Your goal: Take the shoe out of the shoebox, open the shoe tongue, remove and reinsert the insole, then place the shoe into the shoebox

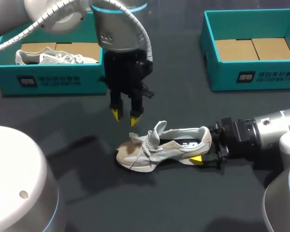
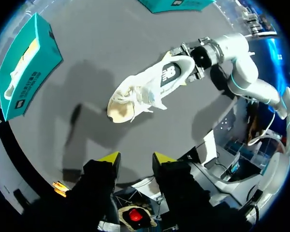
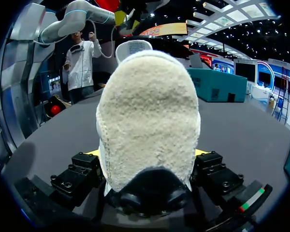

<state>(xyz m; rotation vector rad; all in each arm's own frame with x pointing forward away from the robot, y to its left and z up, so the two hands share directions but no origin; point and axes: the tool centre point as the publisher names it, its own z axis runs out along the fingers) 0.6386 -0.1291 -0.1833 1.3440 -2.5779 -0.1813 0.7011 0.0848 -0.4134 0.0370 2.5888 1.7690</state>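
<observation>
On the dark table point(image 1: 193, 111), our right gripper point(image 1: 203, 149) clamps the shoe point(image 1: 159, 147). Our left gripper point(image 1: 125, 116), fingers apart, should descend squarely over the tongue point(image 1: 159, 129) and pinch gently.

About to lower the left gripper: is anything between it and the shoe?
Nothing. In the left wrist view only bare table lies between the open left gripper and the shoe; the head view agrees.

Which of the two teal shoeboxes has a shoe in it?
The shoebox on the robot's left: a pale shoe lies inside it. The right shoebox shows only its bare cardboard floor.
</observation>
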